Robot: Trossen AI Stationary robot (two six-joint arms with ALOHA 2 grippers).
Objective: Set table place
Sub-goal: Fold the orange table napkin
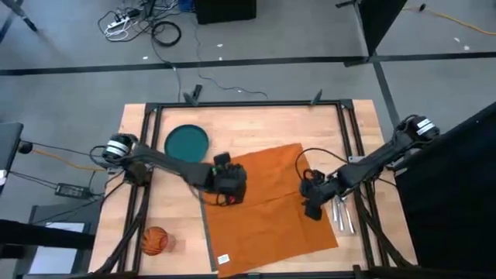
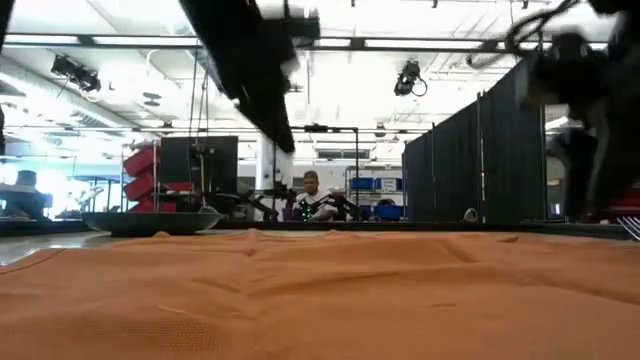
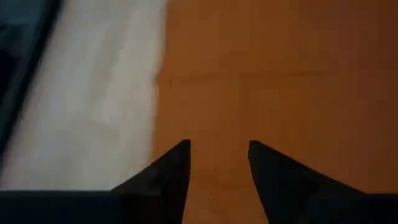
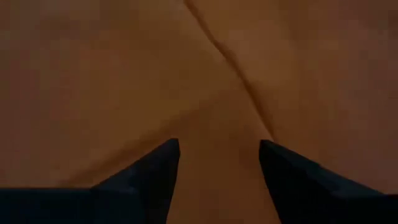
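No legible text, perhaps print on the napkin's (image 1: 267, 198) tag.

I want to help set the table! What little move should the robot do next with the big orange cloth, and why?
Probably lower both open grippers, left and right, and pinch the orange cloth. It lies spread out, crooked on the table, with both grippers right above it, holding nothing.

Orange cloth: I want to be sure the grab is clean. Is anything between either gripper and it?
Nothing visible. The left gripper is over the orange cloth's left edge and the right gripper over its right edge, both with jaws open. The cutlery lies just beyond, on the table.
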